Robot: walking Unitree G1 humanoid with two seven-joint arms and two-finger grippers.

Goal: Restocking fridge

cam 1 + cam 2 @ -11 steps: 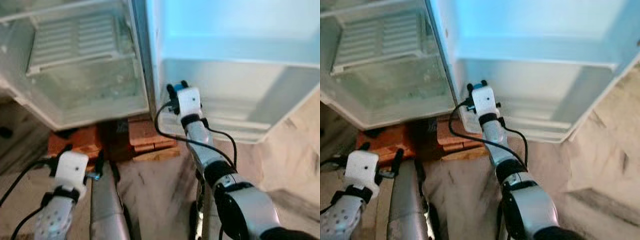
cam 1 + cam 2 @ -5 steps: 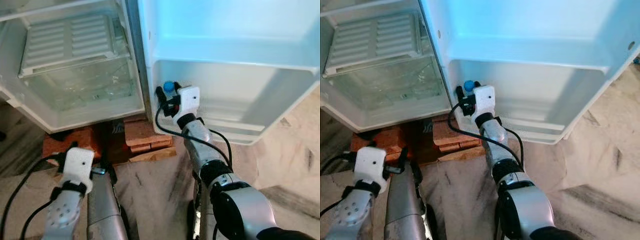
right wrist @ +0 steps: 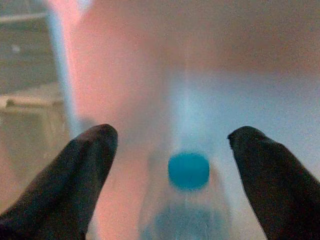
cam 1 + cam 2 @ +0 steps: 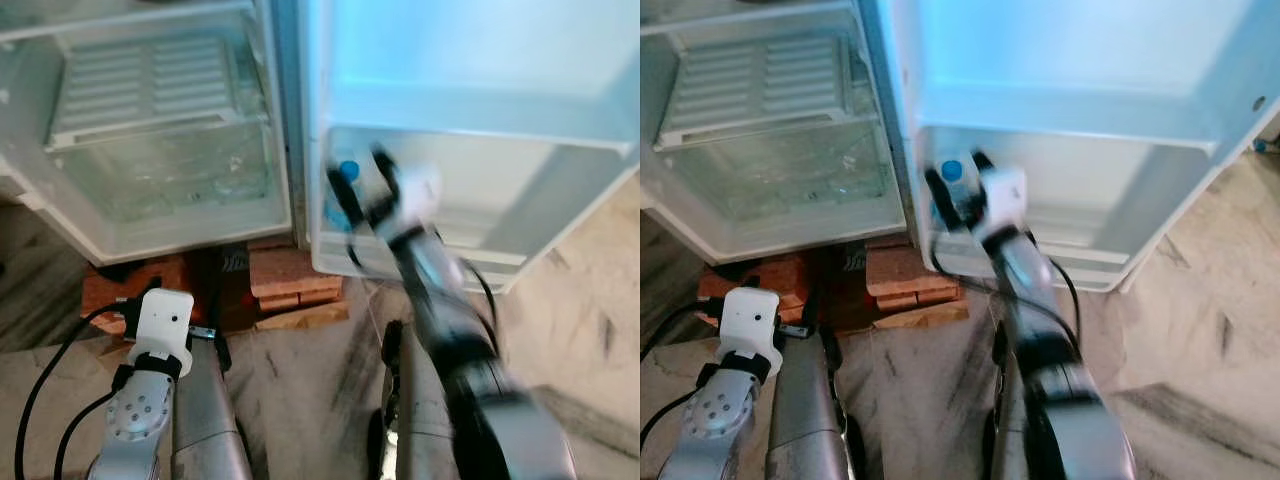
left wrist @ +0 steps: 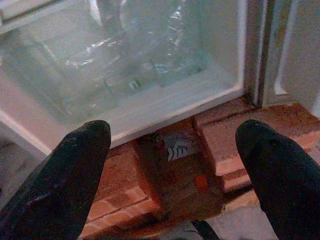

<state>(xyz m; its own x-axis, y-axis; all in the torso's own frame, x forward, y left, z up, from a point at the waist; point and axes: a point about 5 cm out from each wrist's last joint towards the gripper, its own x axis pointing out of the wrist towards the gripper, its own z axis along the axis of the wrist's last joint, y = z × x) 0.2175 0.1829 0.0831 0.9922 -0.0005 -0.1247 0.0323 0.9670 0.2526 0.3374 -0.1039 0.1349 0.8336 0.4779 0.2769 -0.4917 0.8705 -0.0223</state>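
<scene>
A clear plastic bottle with a blue cap point(image 4: 952, 186) stands upright, long axis vertical and cap up, in the lowest shelf of the open white fridge door point(image 4: 1120, 215), at the end nearest the hinge. The right hand point(image 4: 362, 192), blurred by motion in the eye views, sits just in front of the bottle with its two black fingers spread to either side. The right wrist view makes plain what the head views smear: the blue cap lies between the fingertips point(image 3: 82, 165) with clear gaps on both sides, so the hand is released and touches nothing. The left hand point(image 4: 168, 340) hangs low with its fingers apart and nothing between them; its wrist view looks at red bricks point(image 5: 220, 145) under the fridge and the transparent crisper drawer point(image 5: 125, 75) above them.
</scene>
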